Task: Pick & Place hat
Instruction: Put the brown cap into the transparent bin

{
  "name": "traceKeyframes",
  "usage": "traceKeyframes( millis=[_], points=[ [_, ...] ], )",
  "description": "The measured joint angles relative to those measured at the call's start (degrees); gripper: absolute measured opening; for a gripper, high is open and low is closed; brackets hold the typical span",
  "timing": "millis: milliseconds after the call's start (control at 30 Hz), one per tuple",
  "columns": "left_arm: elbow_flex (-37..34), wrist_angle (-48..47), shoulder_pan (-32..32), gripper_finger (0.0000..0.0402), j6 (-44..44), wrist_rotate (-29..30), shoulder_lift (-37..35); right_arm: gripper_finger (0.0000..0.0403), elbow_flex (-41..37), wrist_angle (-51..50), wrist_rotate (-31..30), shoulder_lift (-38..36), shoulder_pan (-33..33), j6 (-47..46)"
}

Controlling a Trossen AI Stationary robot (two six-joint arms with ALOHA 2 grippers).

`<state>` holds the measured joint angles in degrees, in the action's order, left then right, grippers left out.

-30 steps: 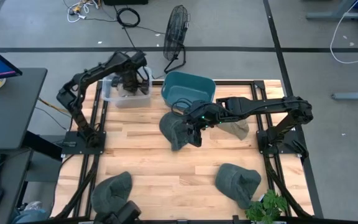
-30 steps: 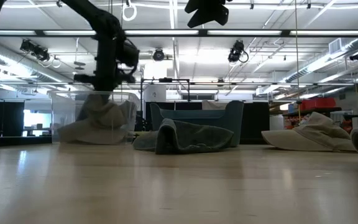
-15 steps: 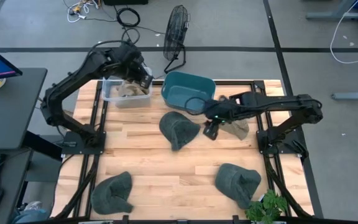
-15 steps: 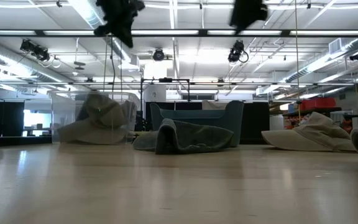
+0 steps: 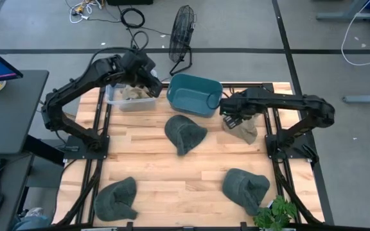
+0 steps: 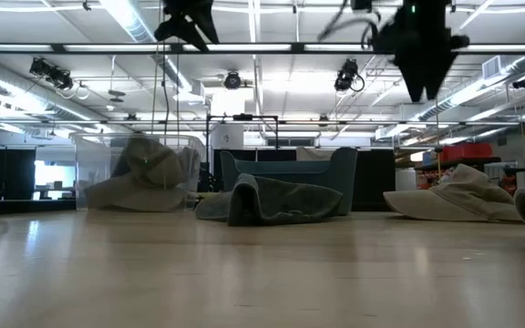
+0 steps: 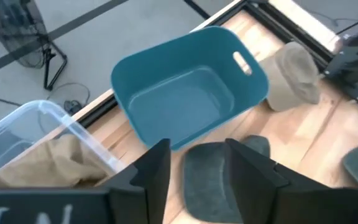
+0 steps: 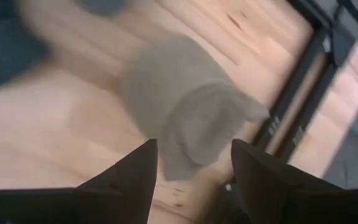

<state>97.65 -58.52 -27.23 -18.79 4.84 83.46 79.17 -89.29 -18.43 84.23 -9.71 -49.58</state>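
Note:
A beige hat [image 5: 131,94] lies crumpled inside the clear bin [image 5: 115,101] at the far left. My left gripper [image 7: 194,169] hangs open and empty above the gap between that bin and the teal bin [image 5: 194,94]. A dark green hat [image 5: 184,133] lies flat on the table's middle. A second beige hat [image 8: 185,118] rests on the table at the right. My right gripper [image 8: 194,171] stands open above this hat's left side, clear of it. Two more green hats [image 5: 117,196] [image 5: 245,187] lie near the front edge.
The teal bin [image 7: 185,102] stands open beside the clear bin [image 7: 55,124]. Black frame rails [image 5: 270,122] run along the table's sides. A fan [image 5: 182,32] stands on the floor behind the table. A plant [image 5: 275,213] sits at the near right corner.
My left gripper has risen out of the clear bin and shifted a little toward the teal bin, leaving the beige hat lying in the bin. My right gripper has moved from over the middle green hat toward the table's right edge, to above the right beige hat.

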Motion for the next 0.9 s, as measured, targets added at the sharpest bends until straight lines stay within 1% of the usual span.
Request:
traceKeyframes(
  millis=[33,167,267,400,533,633,767,900],
  points=[
    [0.0,0.1,0.2,0.0163,0.0,0.0,0.0,0.021,-1.7,-0.1,0.2,0.0,-1.3,-0.9],
    [0.0,0.2,0.1,0.0171,0.1,0.0,0.0,0.021,-8.2,0.9,4.3,0.0,-5.9,-1.6],
    [0.0,0.2,0.1,0.0172,0.1,0.0,0.0,0.021,-13.5,5.1,4.9,0.0,-8.3,-1.0],
    [0.0,0.2,0.1,0.0172,0.6,-0.1,0.0,0.021,-19.3,8.0,4.7,0.0,-11.9,-0.7],
    [0.0,0.2,0.1,0.0172,3.0,0.0,0.0,0.021,-23.3,10.8,5.0,0.0,-15.5,1.7],
    [0.0,0.2,0.1,0.0172,3.0,0.0,0.0,0.021,-25.6,16.4,5.0,0.0,-17.3,3.1],
    [0.0,0.2,0.1,0.0172,3.0,0.0,0.0,0.021,-28.7,24.2,6.5,0.0,-19.0,4.3],
    [0.0,0.2,0.0,0.0172,3.1,0.0,0.0,0.0202,-31.7,28.1,7.2,0.0,-20.6,5.5]
  ],
)
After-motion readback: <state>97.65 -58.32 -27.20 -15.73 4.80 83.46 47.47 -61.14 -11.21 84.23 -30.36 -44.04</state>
